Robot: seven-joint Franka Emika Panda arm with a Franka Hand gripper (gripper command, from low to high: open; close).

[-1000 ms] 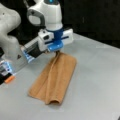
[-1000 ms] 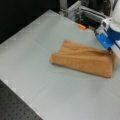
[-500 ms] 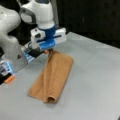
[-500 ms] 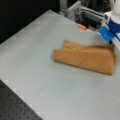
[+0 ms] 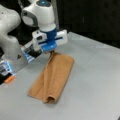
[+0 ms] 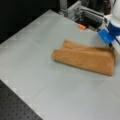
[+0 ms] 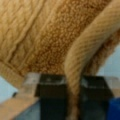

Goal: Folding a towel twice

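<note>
The orange-tan towel (image 5: 53, 77) lies on the grey table, folded into a long narrow strip in both front views, with a rolled fold at its near end. My gripper (image 5: 51, 51) stands over the strip's far end. It shows at the right edge of a front view (image 6: 111, 45), touching the towel (image 6: 85, 57) there. In the wrist view a woven edge of the towel (image 7: 50, 37) runs down between the dark fingers (image 7: 51, 90), and the gripper (image 7: 72, 87) is shut on it.
The grey table (image 5: 100, 82) spreads around the towel. A small orange item (image 5: 10, 79) lies by the robot's white base (image 5: 10, 45), and it shows again (image 6: 81, 26) near a metal frame (image 6: 75, 10) at the table's far edge.
The gripper has shifted only slightly at the towel's far end, staying on the edge. The towel's strip shape looks much the same.
</note>
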